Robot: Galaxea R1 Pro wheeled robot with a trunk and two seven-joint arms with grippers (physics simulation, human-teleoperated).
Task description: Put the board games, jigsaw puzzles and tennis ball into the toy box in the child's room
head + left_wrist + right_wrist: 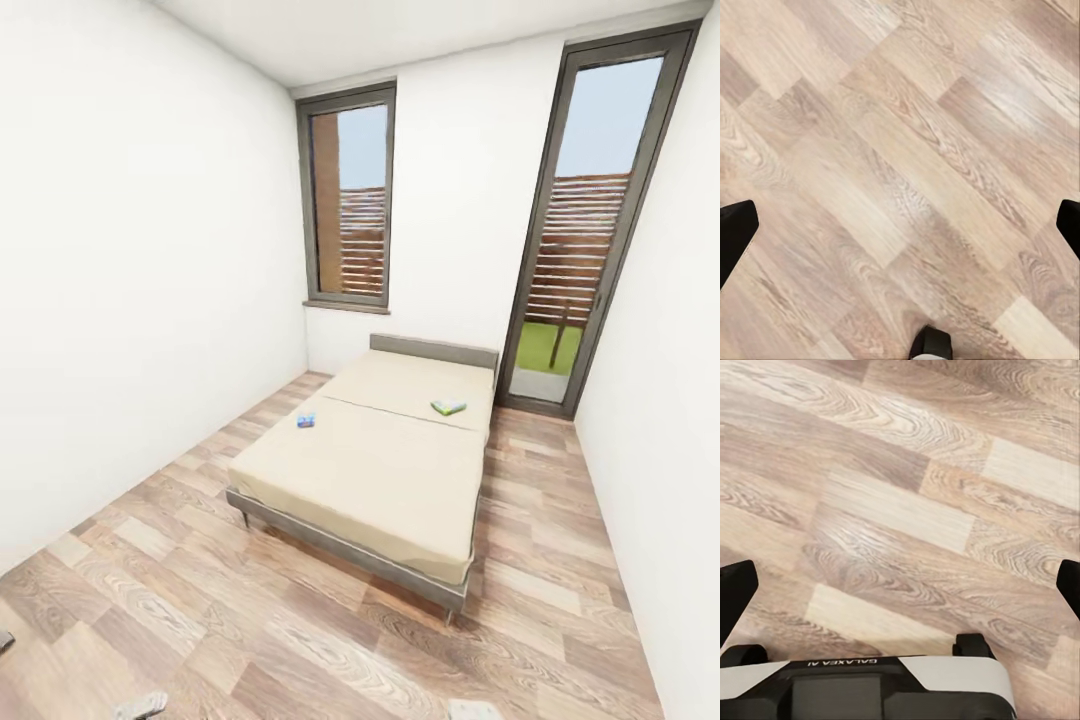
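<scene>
Both gripper tips cut off at wrist-view edges, spread wide over floor (900,150); 2 board games (448,407) on bed (380,470).

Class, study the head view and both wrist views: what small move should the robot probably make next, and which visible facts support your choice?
Probably roll forward toward the bed. Two board games lie on its mattress, a blue one near the left edge and a green-bordered one nearer the headboard, both far beyond the arms. Each open tool, left and right, holds nothing and points down at the wood floor.
</scene>
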